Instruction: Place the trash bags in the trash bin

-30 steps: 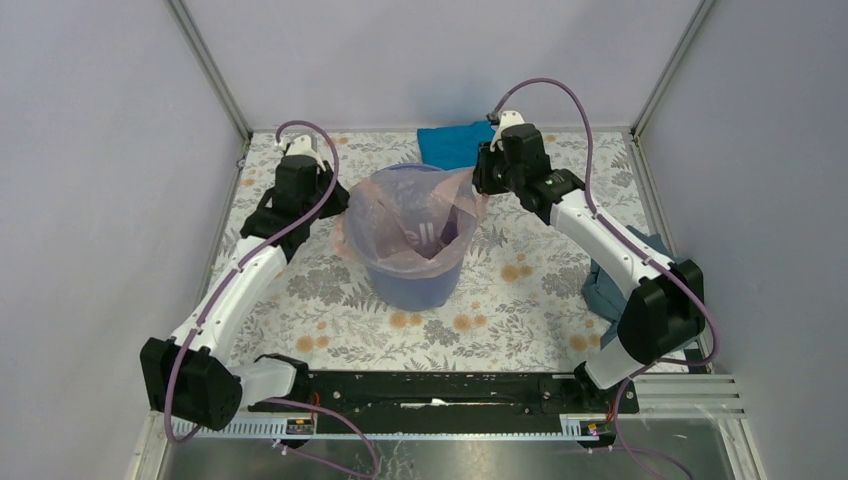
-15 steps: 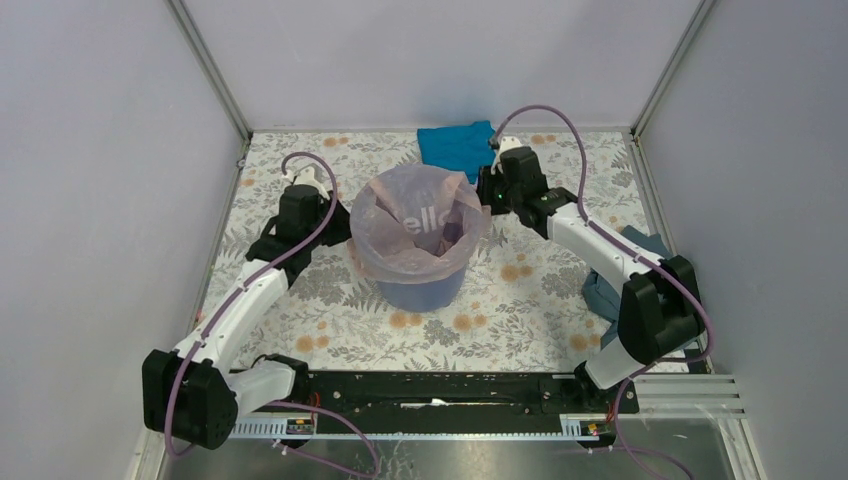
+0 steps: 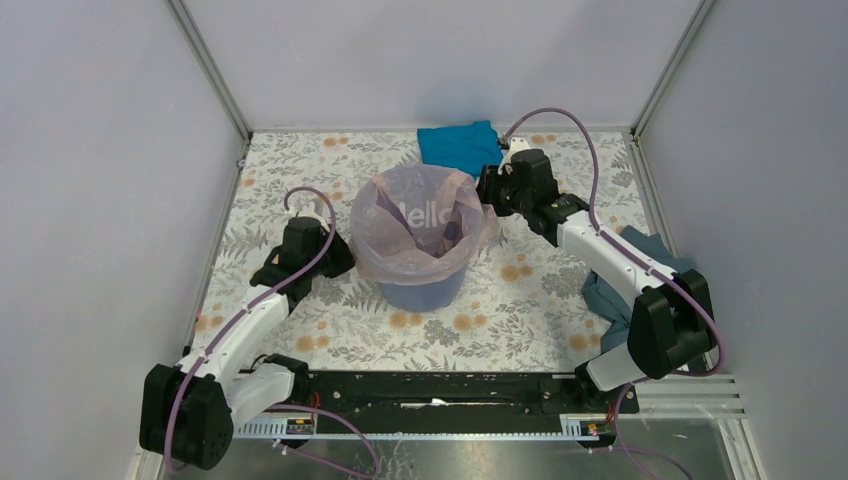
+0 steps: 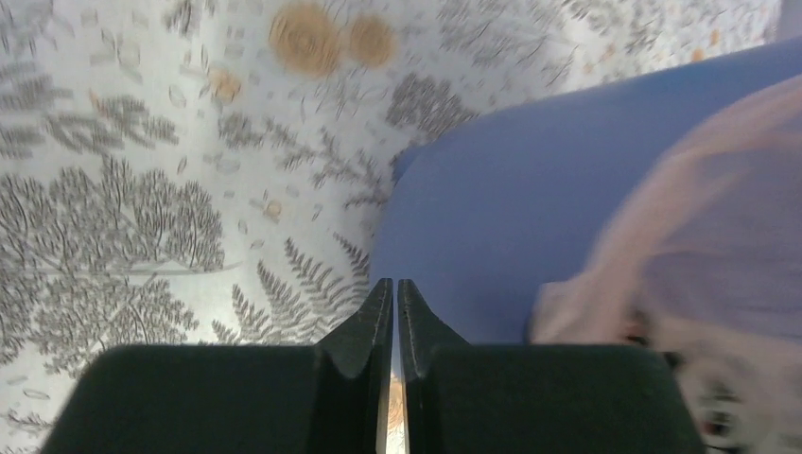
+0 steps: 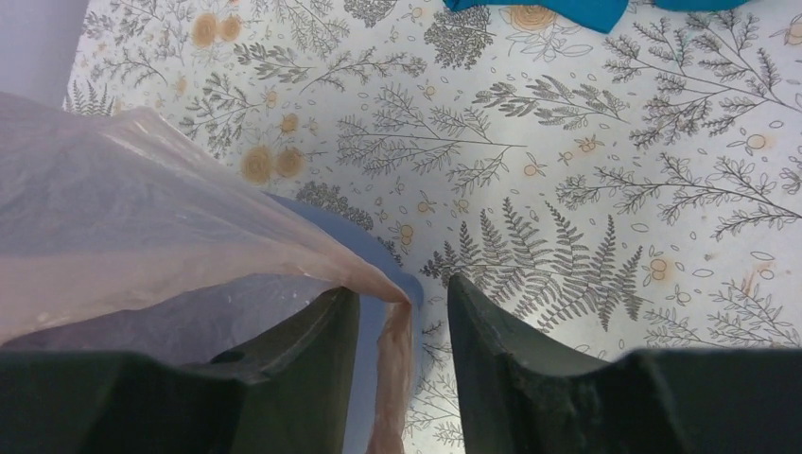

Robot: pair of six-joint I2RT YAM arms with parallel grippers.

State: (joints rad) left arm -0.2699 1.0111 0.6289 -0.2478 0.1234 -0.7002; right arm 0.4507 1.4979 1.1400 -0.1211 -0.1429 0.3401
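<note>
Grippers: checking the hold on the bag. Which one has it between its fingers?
The right gripper: open, with the pink bag hanging between its fingers at the bin rim. The left gripper is shut, empty, beside the bin.

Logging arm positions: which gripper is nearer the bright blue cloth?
Right. The right gripper is at the far right rim of the bin, close to the bright blue cloth; the left gripper is by its left wall, farther off.

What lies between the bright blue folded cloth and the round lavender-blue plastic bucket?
Bare floral table cover, from bright blue cloth to bucket; the right wrist view shows it.
</note>
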